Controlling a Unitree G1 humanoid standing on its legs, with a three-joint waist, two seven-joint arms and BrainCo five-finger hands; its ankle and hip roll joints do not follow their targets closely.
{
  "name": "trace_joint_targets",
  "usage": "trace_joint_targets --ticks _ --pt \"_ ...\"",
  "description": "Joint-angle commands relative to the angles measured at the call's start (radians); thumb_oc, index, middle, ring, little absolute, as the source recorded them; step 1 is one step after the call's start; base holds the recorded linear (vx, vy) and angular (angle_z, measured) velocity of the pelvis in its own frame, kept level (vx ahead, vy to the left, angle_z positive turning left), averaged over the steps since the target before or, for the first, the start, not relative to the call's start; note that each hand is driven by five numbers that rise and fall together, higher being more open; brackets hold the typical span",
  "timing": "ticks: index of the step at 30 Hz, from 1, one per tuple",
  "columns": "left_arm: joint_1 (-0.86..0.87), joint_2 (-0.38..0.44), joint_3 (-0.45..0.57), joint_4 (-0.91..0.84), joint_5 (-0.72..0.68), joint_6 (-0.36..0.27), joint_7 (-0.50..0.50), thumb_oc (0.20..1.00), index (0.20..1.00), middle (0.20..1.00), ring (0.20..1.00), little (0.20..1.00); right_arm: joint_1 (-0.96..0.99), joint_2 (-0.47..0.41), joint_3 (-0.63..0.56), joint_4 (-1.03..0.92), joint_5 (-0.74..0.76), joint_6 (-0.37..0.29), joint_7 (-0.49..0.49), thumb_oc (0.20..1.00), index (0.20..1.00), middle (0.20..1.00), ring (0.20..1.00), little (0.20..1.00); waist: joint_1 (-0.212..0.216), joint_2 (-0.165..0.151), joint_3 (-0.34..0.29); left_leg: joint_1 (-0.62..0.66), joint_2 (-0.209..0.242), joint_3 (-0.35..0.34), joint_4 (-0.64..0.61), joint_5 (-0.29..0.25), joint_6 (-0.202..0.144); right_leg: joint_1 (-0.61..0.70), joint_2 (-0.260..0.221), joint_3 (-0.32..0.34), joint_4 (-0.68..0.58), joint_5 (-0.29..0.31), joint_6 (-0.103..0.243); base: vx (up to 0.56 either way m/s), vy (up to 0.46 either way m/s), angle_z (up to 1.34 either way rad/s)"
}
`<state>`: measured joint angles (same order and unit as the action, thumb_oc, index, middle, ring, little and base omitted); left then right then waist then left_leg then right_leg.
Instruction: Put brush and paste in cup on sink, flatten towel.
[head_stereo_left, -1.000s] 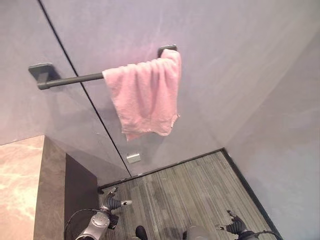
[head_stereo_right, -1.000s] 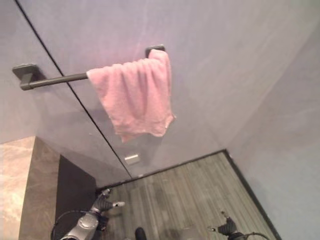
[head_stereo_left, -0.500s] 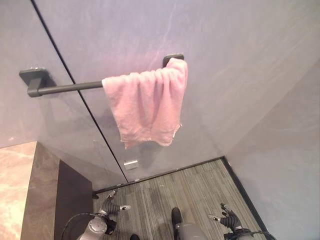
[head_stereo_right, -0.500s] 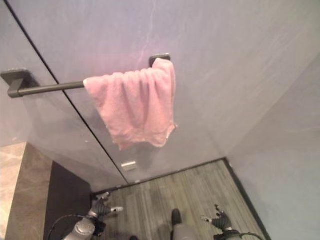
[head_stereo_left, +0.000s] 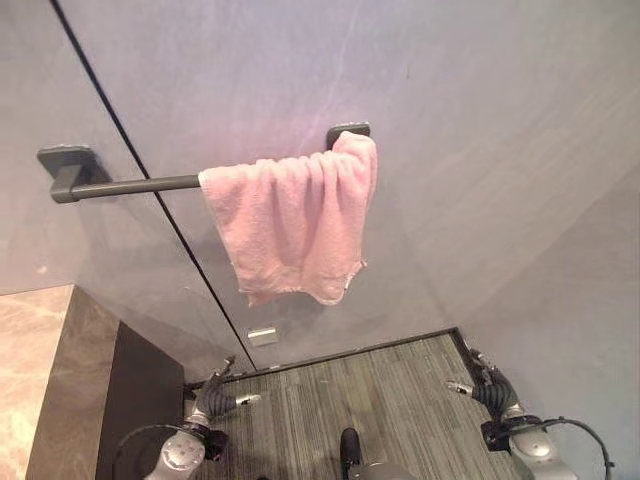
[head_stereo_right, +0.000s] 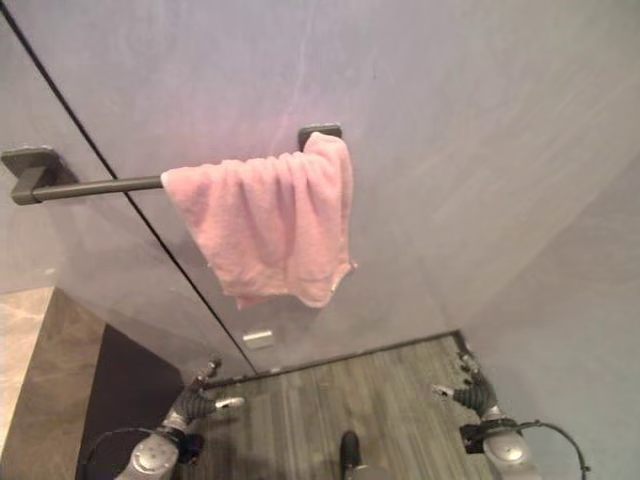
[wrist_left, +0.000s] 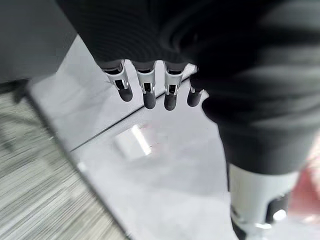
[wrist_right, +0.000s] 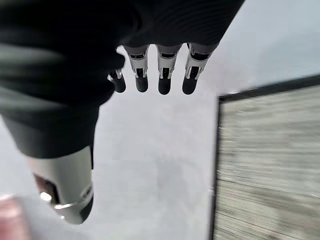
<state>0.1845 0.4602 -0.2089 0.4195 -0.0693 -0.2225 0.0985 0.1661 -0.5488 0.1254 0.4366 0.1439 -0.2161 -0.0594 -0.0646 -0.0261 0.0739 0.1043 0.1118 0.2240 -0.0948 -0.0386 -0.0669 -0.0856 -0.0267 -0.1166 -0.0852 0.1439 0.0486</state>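
pink towel (head_stereo_left: 295, 228) bunched toward the right end of dark wall bar (head_stereo_left: 130, 185), draped over it and hanging in uneven folds, lower edge crooked. left hand (head_stereo_left: 215, 399) low by the dark cabinet side (head_stereo_left: 85, 400), fingers (wrist_left: 145, 90) straight and loose, holding nothing. right hand (head_stereo_left: 488, 392) low near the wall corner over striped grey floor (head_stereo_left: 380, 400), fingers (wrist_right: 162, 75) likewise extended, empty. both hands well below the towel, apart from it.
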Motion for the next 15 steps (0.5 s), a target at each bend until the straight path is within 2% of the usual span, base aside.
trace_joint_targets --ticks 1,2,3,4,6,9,15 --pt "-0.014 0.093 0.045 -0.086 -0.035 -0.061 -0.043 1.000 1.000 1.000 1.000 1.000 -0.034 -0.052 -0.030 -0.092 0.012 -0.053 0.051 1.000 1.000 1.000 1.000 1.000 0.015 -0.037 -0.017 -0.025 -0.074 0.022 0.018 0.064 0.019 0.029 -0.069 0.003 0.050 -0.005 0.105 0.06 -0.009 0.03" --pt "-0.002 0.144 0.069 -0.176 -0.070 -0.072 -0.073 1.000 1.000 1.000 1.000 1.000 -0.045 -0.103 -0.041 -0.164 0.023 -0.056 0.078 1.000 1.000 1.000 1.000 1.000 0.019 -0.036 -0.019 -0.025 -0.073 0.021 0.015 0.061 0.017 0.031 -0.070 0.001 0.046 -0.006 0.106 0.04 -0.001 0.01" --pt "0.001 0.145 0.072 -0.181 -0.072 -0.069 -0.075 1.000 1.000 1.000 1.000 1.000 -0.044 -0.103 -0.042 -0.167 0.024 -0.055 0.079 1.000 1.000 1.000 1.000 1.000 0.019 -0.037 -0.019 -0.025 -0.073 0.021 0.016 0.061 0.017 0.031 -0.070 0.001 0.046 -0.006 0.106 0.04 0.000 0.00" --pt "-0.001 0.184 0.092 -0.247 -0.151 -0.078 -0.099 1.000 1.000 1.000 1.000 1.000 -0.078 -0.154 -0.041 -0.209 0.054 -0.055 0.099 1.000 1.000 1.000 1.000 1.000 0.025 -0.035 -0.018 -0.026 -0.073 0.020 0.013 0.059 0.017 0.033 -0.072 -0.002 0.040 -0.006 0.107 0.00 0.000 0.00" --pt "-0.002 0.196 0.099 -0.263 -0.171 -0.075 -0.107 1.000 1.000 1.000 1.000 1.000 -0.089 -0.170 -0.034 -0.216 0.062 -0.054 0.104 1.000 1.000 1.000 1.000 1.000 0.025 -0.035 -0.016 -0.027 -0.072 0.019 0.013 0.058 0.017 0.034 -0.072 -0.002 0.038 -0.006 0.107 0.00 0.000 0.00" --pt "-0.029 0.279 0.105 -0.359 -0.276 -0.085 -0.154 1.000 1.000 1.000 1.000 1.000 -0.165 -0.265 0.000 -0.246 0.091 -0.052 0.133 1.000 1.000 1.000 1.000 1.000 0.035 -0.036 -0.013 -0.032 -0.075 0.015 0.009 0.055 0.016 0.033 -0.073 -0.004 0.030 -0.004 0.108 0.00 0.000 0.00" --pt "-0.169 0.435 0.010 -0.408 -0.508 -0.092 -0.241 1.000 1.000 1.000 1.000 1.000 -0.349 -0.372 0.141 -0.171 0.223 -0.048 0.182 1.000 1.000 1.000 1.000 1.000 0.051 -0.033 -0.006 -0.045 -0.076 0.009 0.008 0.059 0.010 0.030 -0.078 -0.010 0.018 0.004 0.110 0.00 0.004 0.04"
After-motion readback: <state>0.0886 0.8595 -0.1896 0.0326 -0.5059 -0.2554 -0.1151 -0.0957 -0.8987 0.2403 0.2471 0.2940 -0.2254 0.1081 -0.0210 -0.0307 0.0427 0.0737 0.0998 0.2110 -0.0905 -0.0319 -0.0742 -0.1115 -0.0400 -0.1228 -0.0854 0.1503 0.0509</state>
